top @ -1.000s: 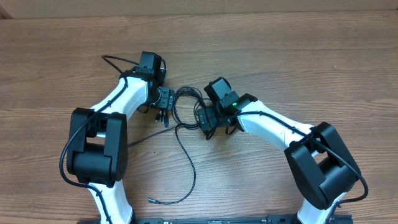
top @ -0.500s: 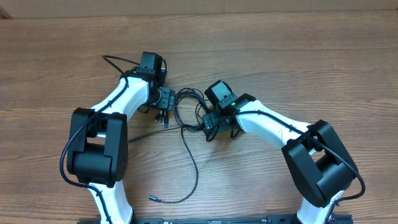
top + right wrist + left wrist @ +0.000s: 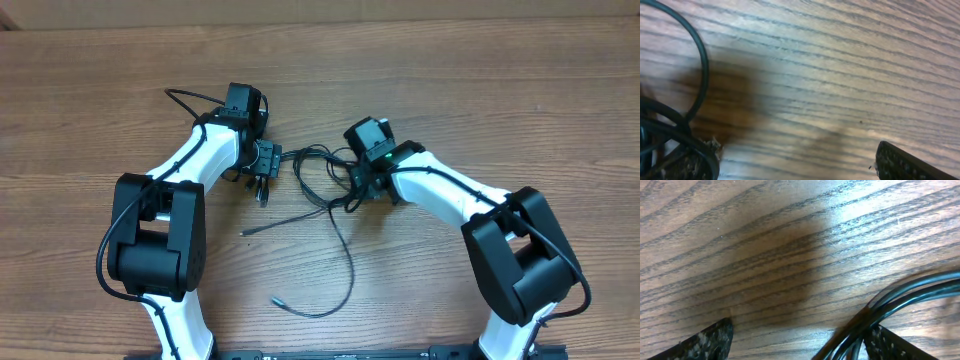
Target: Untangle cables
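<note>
Hovering wide open, gripping nothing, the left gripper (image 3: 801, 328) and right gripper (image 3: 796, 148) are flanking the cables (image 3: 912, 291) tangled between them, where strands lying against their fingers (image 3: 890, 343) are threatening to snag and tighten the knot.

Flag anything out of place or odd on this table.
Only the cables: snarled between the left gripper and right gripper, one long strand sprawling toward the near edge, plug tip loose. Nothing looks damaged.
</note>
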Controlling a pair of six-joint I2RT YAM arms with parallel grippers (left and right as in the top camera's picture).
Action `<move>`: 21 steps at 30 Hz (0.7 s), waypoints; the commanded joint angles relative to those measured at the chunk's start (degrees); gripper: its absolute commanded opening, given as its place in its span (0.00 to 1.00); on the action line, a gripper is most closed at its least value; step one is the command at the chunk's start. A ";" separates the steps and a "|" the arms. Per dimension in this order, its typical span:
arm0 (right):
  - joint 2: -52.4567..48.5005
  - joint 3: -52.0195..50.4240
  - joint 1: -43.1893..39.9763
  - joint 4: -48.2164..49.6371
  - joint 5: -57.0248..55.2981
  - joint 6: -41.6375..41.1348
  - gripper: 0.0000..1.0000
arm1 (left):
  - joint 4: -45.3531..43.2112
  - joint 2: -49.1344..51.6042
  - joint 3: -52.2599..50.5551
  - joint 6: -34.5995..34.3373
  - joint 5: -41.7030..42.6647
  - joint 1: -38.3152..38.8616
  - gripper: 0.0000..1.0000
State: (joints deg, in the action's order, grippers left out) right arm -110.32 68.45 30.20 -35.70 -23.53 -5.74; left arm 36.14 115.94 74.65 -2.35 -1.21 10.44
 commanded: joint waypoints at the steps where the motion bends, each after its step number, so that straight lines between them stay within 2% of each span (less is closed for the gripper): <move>1: -1.60 -1.01 -1.44 0.28 6.95 1.51 1.00 | 0.81 7.04 -4.35 0.90 0.11 -0.28 0.85; 6: -1.60 -1.01 -1.95 1.14 14.23 1.51 1.00 | 0.68 7.04 -4.09 1.18 2.45 -0.28 0.89; 15: -1.60 -1.01 -1.95 0.90 15.74 1.51 1.00 | -5.60 7.06 -4.11 5.25 2.19 -0.31 0.89; 21: -1.60 -1.01 -1.95 0.24 15.72 1.51 1.00 | -10.95 7.06 -4.11 6.69 -5.64 -0.31 0.88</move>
State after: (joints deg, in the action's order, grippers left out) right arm -110.59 68.34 28.21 -35.09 -8.38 -4.78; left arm 25.56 116.84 74.15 1.93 -0.21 10.44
